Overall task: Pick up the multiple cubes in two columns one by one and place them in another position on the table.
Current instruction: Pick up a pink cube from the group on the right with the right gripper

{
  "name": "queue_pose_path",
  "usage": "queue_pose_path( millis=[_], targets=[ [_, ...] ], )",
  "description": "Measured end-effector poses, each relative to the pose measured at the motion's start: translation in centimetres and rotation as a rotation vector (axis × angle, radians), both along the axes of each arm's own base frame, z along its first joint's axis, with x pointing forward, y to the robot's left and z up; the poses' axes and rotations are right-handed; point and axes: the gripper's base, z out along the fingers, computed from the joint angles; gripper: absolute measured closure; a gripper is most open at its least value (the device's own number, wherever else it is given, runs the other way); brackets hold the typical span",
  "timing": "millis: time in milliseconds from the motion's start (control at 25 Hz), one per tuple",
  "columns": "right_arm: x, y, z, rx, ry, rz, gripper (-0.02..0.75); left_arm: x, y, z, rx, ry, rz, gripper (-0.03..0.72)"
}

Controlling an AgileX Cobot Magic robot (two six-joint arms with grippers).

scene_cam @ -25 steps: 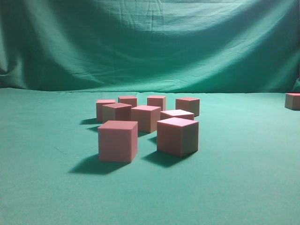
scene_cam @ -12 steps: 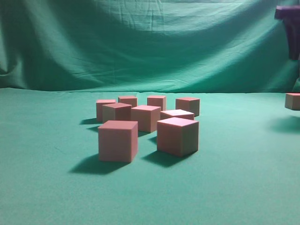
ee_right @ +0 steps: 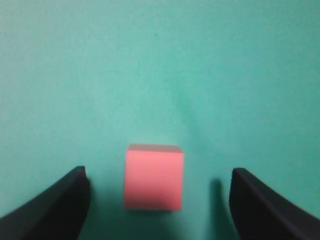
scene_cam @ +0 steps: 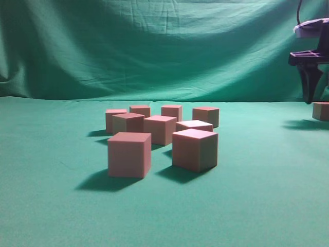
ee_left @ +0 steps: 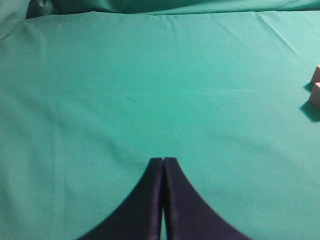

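From my remote seat I see nine cubes (scene_cam: 162,128) grouped near the middle of the green cloth surface (scene_cam: 51,206) in the exterior view, in two rough columns running away from the camera. The two nearest ones stand side by side, apart from each other, each throwing a shadow to its left. Those behind them sit closer together, and some partly hide others, so I cannot tell whether any of them touch.

A tenth, lone cube (scene_cam: 321,110) sits well apart at the far right edge of that view, cut off by the frame. The right gripper (scene_cam: 310,98) hangs just above and beside it, dark against the green backdrop (scene_cam: 154,46), with its shadow on the cloth to the left of the cube. In the right wrist view that lone cube (ee_right: 153,177) lies between the two dark fingers (ee_right: 55,205), and cloth shows on both sides of it, so my right gripper (ee_right: 157,200) is spread wide and touches nothing.

In the left wrist view my left gripper (ee_left: 163,165) is closed, its tips pressed together with nothing between them, above bare cloth. Two cube corners (ee_left: 315,90) peek in at the right edge there, well away from it.
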Motion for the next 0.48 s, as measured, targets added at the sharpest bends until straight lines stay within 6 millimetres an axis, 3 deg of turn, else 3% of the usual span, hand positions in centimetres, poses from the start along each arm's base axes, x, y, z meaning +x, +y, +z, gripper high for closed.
queue_pose_path(
  millis=[400,480],
  targets=[
    [0.6,0.1,-2.4,0.008,0.02,0.001,0.17,0.0,0.0,0.0,0.0,0.0,0.0,0.688],
    [0.7,0.1,-2.7,0.015,0.02,-0.002,0.27,0.0,0.0,0.0,0.0,0.0,0.0,0.688]
  ],
)
